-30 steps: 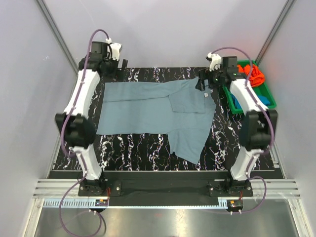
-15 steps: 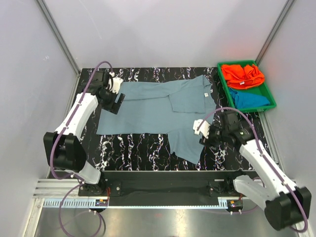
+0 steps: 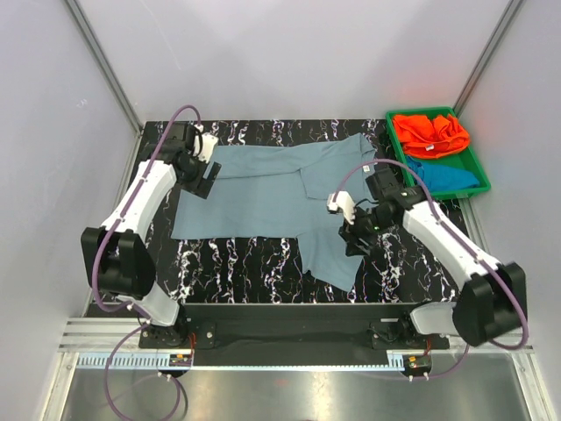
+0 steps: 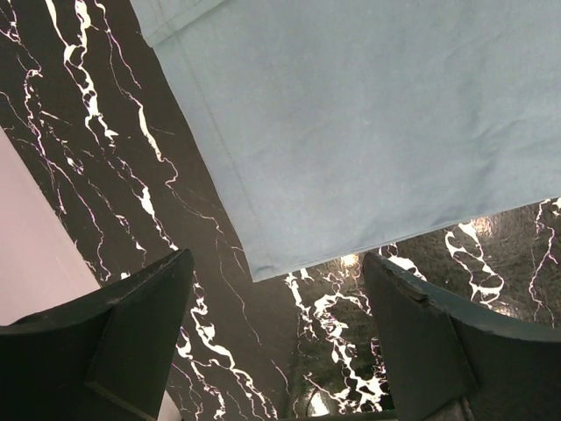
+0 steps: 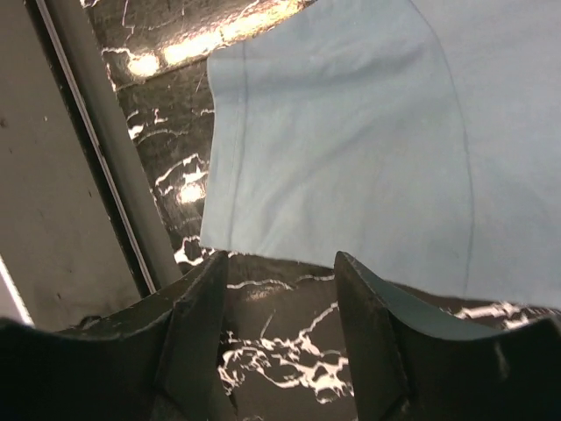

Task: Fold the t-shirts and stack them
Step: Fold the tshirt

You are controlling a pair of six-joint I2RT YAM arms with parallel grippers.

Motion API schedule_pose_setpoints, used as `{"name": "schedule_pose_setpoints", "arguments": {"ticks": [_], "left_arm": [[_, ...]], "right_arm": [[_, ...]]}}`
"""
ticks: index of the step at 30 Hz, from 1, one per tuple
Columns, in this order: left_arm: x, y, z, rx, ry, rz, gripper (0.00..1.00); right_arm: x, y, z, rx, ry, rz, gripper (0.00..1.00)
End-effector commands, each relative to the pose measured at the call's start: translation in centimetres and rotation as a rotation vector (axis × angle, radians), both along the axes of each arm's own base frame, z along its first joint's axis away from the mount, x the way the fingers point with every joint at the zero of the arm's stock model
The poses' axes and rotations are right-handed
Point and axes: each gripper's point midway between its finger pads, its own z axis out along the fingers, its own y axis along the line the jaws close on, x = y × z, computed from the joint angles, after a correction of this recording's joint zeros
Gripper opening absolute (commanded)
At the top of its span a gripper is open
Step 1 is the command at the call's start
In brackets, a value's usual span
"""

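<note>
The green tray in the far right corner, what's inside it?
The green tray holds two crumpled shirts: an orange t-shirt at the far end and a teal-blue t-shirt nearer. They cover nearly the whole floor, so anything beneath them cannot be seen.

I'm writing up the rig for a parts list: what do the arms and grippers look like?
The left arm and right arm match: white shells on the long links, black blocky joints, a thin purple cable looping along each. The left gripper and right gripper each have two broad, dark, wedge-shaped fingers.
</note>
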Motion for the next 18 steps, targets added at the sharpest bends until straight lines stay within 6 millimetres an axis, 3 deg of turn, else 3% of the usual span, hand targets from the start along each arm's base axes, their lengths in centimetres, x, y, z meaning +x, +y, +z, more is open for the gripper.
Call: {"name": "schedule_pose_setpoints", "arguments": {"ticks": [1, 3, 10, 14, 18], "left_arm": [[1.6, 0.2, 1.6, 0.009, -0.065, 0.020, 0.84], [1.7, 0.3, 1.2, 0.016, -0.057, 0.020, 0.85], [2.2, 0.4, 1.4, 0.024, -0.054, 0.019, 0.85], [2.3, 0.4, 1.3, 0.024, -0.050, 0.023, 0.86], [2.3, 0.4, 1.2, 0.024, -0.047, 0.023, 0.86]], "right_arm": [[-0.8, 2.0, 0.0, 0.020, 0.125, -0.022, 0.59], [-0.5, 1.9, -1.1, -0.028, 0.049, 0.030, 0.58], [-2.7, 1.0, -4.6, -0.145, -0.051, 0.163, 0.56], [-3.9, 0.3, -7.0, -0.192, -0.055, 0.211, 0.56], [-4.3, 0.0, -8.3, -0.212, -0.048, 0.241, 0.57]]}}
